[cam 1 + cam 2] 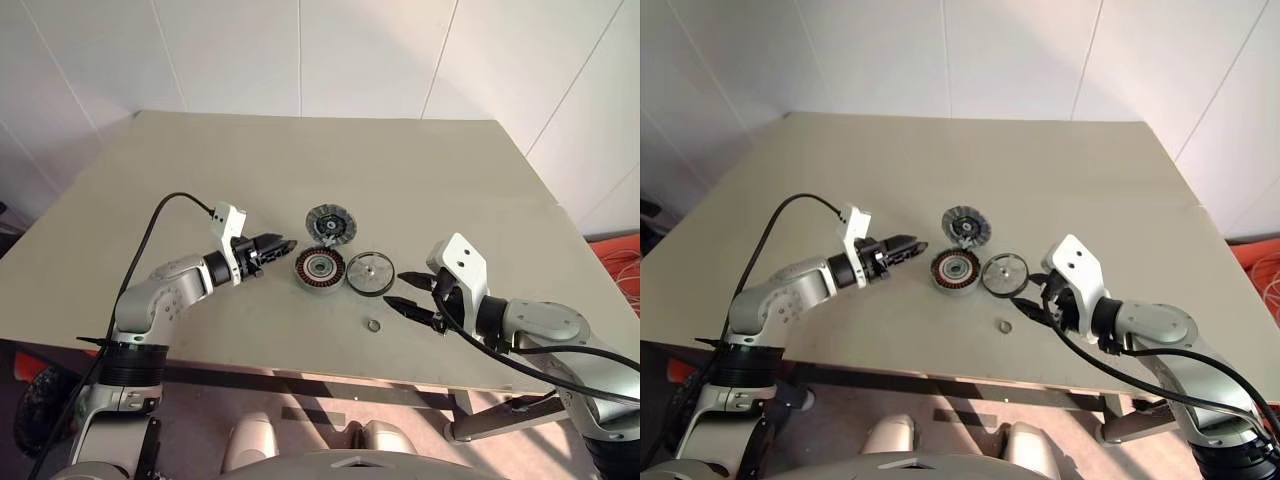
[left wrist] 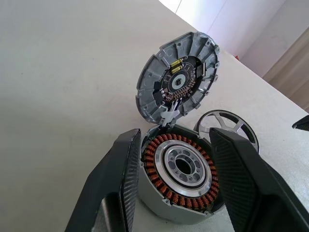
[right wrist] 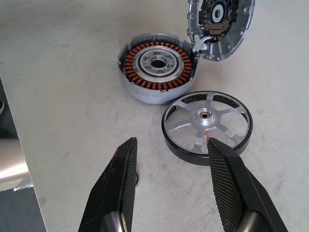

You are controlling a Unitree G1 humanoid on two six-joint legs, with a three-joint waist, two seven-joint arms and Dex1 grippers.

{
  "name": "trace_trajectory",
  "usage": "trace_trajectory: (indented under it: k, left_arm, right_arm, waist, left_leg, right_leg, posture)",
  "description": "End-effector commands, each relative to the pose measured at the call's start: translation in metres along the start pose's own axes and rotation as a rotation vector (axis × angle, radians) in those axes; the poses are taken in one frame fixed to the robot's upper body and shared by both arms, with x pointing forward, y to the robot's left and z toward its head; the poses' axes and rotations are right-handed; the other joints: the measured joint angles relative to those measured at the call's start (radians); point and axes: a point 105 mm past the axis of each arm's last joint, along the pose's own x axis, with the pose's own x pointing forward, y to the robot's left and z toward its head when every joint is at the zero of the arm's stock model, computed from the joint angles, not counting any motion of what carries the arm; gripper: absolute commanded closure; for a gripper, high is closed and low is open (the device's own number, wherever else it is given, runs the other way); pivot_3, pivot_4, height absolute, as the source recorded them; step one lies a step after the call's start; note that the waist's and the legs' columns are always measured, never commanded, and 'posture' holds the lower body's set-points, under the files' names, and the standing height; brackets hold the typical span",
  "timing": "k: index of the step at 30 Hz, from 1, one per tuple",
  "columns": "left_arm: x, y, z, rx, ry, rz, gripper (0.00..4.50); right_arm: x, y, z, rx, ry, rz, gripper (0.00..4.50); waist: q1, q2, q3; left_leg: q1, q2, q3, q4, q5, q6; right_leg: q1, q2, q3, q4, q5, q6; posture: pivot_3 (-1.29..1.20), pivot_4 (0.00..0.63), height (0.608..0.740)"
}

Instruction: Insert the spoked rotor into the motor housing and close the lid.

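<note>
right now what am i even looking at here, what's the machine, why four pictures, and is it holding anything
This is a humanoid robot with two arms, standing at a beige table. Two pictures come from cameras in its head, looking down over the arms. The other two come from a camera on each wrist, looking along that gripper's black fingers.

On the table lie motor parts: the housing with copper windings, its grey lid tipped open at the far edge, the black-rimmed silver spoked rotor beside it, and a small loose ring.

The left gripper and the right gripper are both open and hold nothing.
</note>
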Motion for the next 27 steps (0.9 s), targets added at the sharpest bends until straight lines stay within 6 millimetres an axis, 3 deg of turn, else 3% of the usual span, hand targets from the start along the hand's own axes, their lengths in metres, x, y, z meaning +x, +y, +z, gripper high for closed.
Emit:
trace_trajectory:
  k: [1,10,27]
  left_arm:
    - [0.000,-0.002,0.015,0.049,-0.038,-0.016,2.15]
    - [0.001,-0.002,0.016,0.055,-0.042,-0.014,2.15]
    - [-0.002,-0.001,0.018,0.062,-0.043,-0.003,2.15]
  right_arm:
    - [-0.001,-0.003,0.011,-0.040,-0.051,-0.009,1.98]
    - [0.004,0.008,-0.009,-0.024,-0.009,0.008,1.98]
    - [0.016,0.027,-0.018,0.076,-0.023,0.056,1.98]
  waist:
    - [0.000,0.000,0.000]
    - [0.000,0.000,0.000]
    - [-0.001,0.000,0.000]
  left_leg:
    - [0.000,0.000,0.000,0.000,0.000,0.000]
    - [-0.001,0.000,0.000,0.000,0.000,0.001]
    - [-0.001,0.000,0.000,0.000,0.000,0.001]
  right_leg:
    - [0.000,0.000,0.000,0.000,0.000,0.000]
    - [0.000,0.000,0.000,-0.001,0.000,-0.001]
    - [0.000,0.000,0.000,-0.001,0.000,-0.001]
  posture:
    - [0.00,0.000,0.740]
    - [0.00,0.000,0.740]
    - [0.00,0.000,0.740]
